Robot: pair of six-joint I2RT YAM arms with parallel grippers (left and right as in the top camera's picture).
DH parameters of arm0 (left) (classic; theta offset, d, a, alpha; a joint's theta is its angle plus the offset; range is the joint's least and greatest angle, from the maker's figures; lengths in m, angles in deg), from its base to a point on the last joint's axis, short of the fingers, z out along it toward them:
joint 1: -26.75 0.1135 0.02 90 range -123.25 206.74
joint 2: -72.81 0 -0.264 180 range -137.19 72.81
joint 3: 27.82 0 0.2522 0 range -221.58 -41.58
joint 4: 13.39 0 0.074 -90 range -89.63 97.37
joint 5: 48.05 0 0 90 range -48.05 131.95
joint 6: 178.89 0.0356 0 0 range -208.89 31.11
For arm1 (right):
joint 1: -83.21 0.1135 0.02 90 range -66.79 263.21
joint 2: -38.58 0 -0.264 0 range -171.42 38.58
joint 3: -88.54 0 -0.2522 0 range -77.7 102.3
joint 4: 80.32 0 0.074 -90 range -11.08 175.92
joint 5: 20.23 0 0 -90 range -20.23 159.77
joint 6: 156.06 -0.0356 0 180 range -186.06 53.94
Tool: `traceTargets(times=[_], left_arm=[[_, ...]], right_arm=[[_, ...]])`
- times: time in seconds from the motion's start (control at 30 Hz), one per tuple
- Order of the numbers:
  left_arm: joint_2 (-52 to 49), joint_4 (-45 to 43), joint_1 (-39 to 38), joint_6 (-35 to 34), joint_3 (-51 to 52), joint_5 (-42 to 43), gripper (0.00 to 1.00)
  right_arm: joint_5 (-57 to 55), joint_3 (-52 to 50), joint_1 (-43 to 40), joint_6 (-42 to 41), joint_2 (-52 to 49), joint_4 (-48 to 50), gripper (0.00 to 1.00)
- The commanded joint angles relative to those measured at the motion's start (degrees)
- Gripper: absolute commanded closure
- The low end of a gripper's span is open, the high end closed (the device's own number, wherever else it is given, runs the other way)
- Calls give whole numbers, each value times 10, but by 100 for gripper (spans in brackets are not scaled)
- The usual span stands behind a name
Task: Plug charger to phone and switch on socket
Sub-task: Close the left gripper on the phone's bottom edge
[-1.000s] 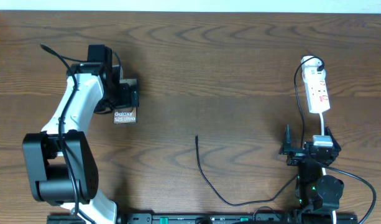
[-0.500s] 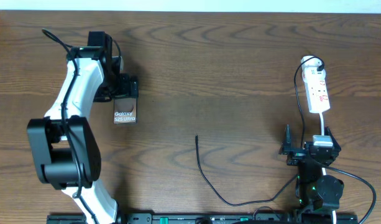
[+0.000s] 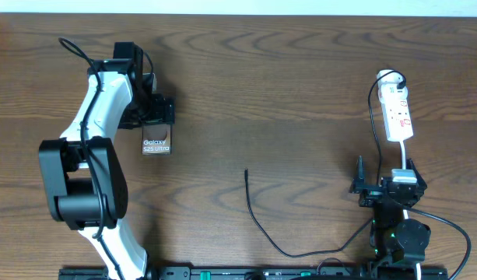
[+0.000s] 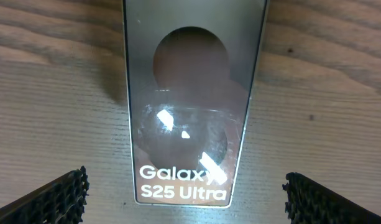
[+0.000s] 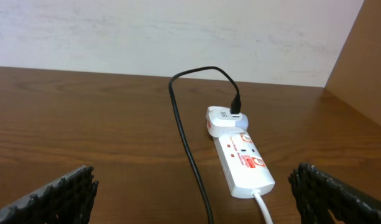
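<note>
The phone (image 3: 156, 144) lies flat on the table at the left, with its white "Galaxy S25 Ultra" text showing. In the left wrist view the phone (image 4: 190, 93) lies between the spread fingers. My left gripper (image 3: 156, 117) is open and empty over the phone's far end (image 4: 184, 190). The charger (image 3: 257, 218) is a thin black cable with its free tip (image 3: 247, 171) lying mid-table. It runs on to the black plug at the far end of the socket (image 3: 398, 113). My right gripper (image 3: 382, 187) is open and empty, just short of the socket (image 5: 243, 158).
The socket's white cord (image 5: 263, 208) runs toward my right gripper (image 5: 191, 180). The charger cable (image 5: 187, 143) lies left of the socket. A pale wall stands behind the table's far edge (image 5: 178, 37).
My left gripper has drawn back a little toward the far side, uncovering more of the phone. The phone, charger and right arm have not moved.
</note>
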Motion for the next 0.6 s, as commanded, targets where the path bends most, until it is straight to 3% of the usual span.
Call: traceTargets(times=[0.0, 0.13, 0.57], left_arm=[[-30, -2, 2, 14, -13, -7, 1], [-33, -13, 2, 51, -12, -7, 1], [-41, -29, 1, 48, -7, -7, 1]], right_arm=[[1, -1, 0, 6, 3, -2, 1], [1, -1, 0, 6, 3, -2, 1], [1, -1, 0, 5, 3, -2, 1]])
